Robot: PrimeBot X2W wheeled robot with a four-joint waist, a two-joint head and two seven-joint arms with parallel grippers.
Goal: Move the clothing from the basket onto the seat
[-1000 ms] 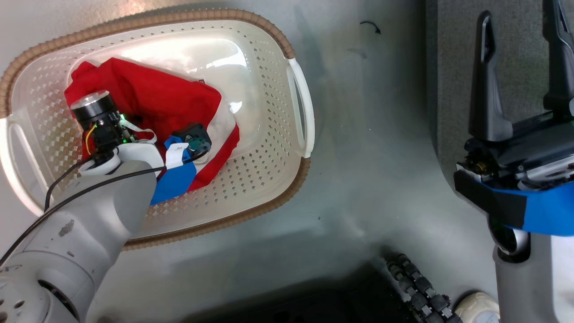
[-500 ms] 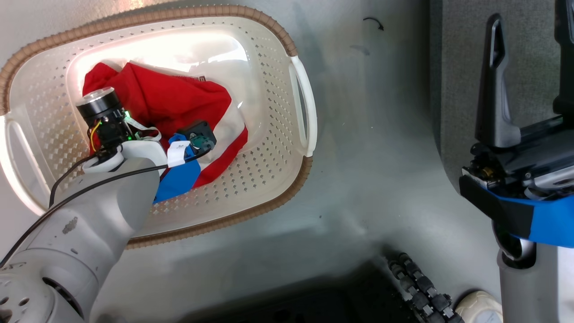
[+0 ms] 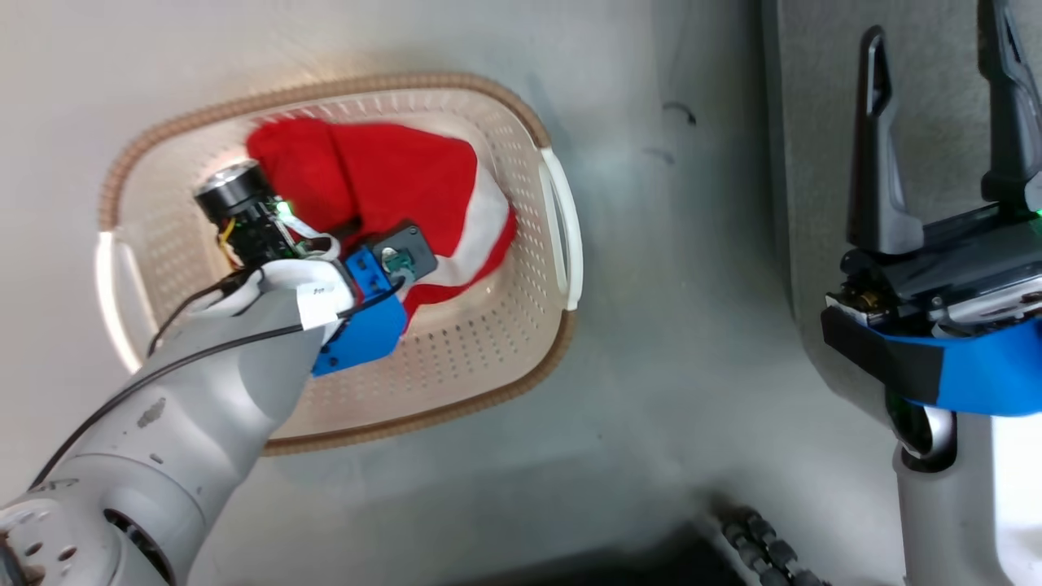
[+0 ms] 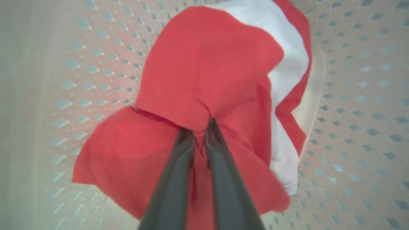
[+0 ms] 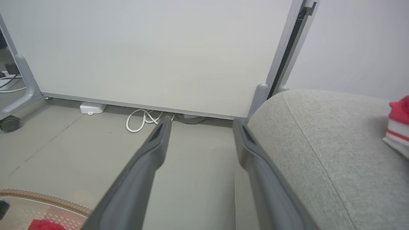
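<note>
Red garment (image 3: pixel 391 175): bunched inside the basket (image 3: pixel 488 391) toward its far end, red folds gathered up to a peak, a white panel trailing toward the handle on the seat's side.
Basket: sits on the floor (image 3: pixel 692 285), apart from the seat (image 5: pixel 319 143).
Second red garment (image 5: pixel 399 123): already lying on the seat's top, well in from its rounded corner.
Risk, slip: only a small fold is pinched, so the loose cloth's weight may pull it free on the way up.
Risk, snag: the trailing hem could catch the basket's rim and drag or tip the basket.
Left gripper (image 4: pixel 199 127): fingers nearly together, clamped on a red fold of the garment.
Right gripper (image 5: pixel 202 124): fingers spread wide, holding nothing, over the floor beside the seat's corner.
</note>
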